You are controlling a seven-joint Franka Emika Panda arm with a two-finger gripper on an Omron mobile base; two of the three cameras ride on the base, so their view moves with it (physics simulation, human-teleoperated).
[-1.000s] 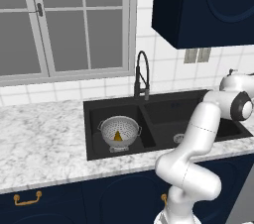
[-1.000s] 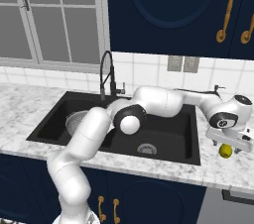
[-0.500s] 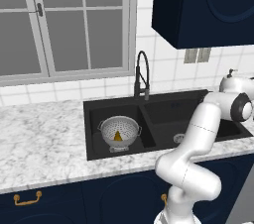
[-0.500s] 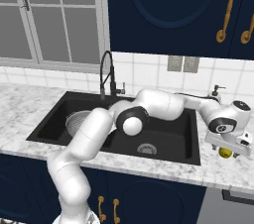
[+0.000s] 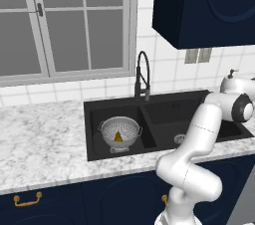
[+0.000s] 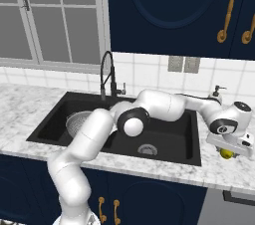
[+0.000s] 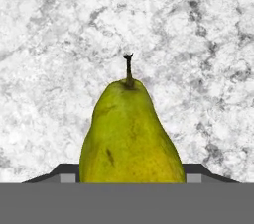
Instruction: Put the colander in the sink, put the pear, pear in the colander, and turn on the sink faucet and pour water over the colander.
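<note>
Pear number two, the yellow-green pear (image 7: pixel 131 134), lies on the marble counter (image 7: pixel 59 44) right of the sink (image 6: pixel 164 142), near the counter's front edge, its long axis running away from the hand camera and its short dark stem pointing to the far side of that view. Bare speckled stone surrounds it on every visible side. The gripper (image 6: pixel 230 150) hangs low over the fruit, its dark fingertips (image 7: pixel 194 178) flanking the pear's broad base in the hand view; whether they press the skin or merely bracket it cannot be told. From the right base view only a small yellow patch of the pear shows beneath the white hand, just beyond the right rim of the sink.

In the left basin the colander (image 5: pixel 119 132) stands upright, loop handles out to either side, with the brownish-orange pear (image 5: pixel 118 136) inside, narrow end up. The sink faucet (image 5: pixel 142 75) rises at the back edge, above the divider between the basins. The right basin holds nothing but its silver drain (image 6: pixel 146 149). No lettering or label is legible anywhere.
</note>
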